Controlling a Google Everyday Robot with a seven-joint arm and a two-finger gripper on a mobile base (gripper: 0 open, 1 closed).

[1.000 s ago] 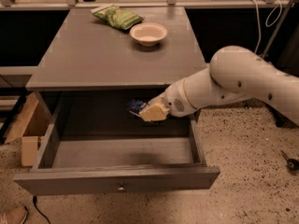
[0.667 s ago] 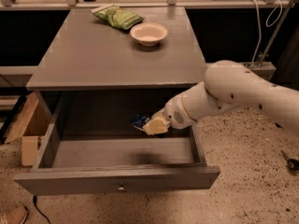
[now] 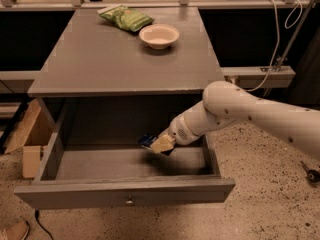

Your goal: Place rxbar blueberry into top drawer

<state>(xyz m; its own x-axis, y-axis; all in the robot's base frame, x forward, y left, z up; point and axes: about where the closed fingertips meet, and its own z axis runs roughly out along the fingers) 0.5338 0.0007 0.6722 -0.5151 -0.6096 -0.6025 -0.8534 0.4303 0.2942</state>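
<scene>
The top drawer [image 3: 125, 194] is pulled wide open below the grey table top, its round metal knob [image 3: 129, 201] at the front centre. My gripper [image 3: 159, 144] reaches in from the right over the drawer's right half, low above the drawer floor. It is opening to let go of the rxbar blueberry [image 3: 148, 141], whose dark navy-blue end sticks out to the left of the pale fingers [image 3: 162, 144]. The bar hangs just above the drawer floor, inside the drawer's walls.
On the table top [image 3: 110, 59] a green crinkly snack bag [image 3: 126, 17] lies at the back and a pale bowl [image 3: 159, 35] stands beside it. A cardboard box [image 3: 30, 139] sits on the floor at the left. Rails and cables run at the back right.
My gripper has moved down and a little to the left with the bar, from under the table top edge into the open drawer.
</scene>
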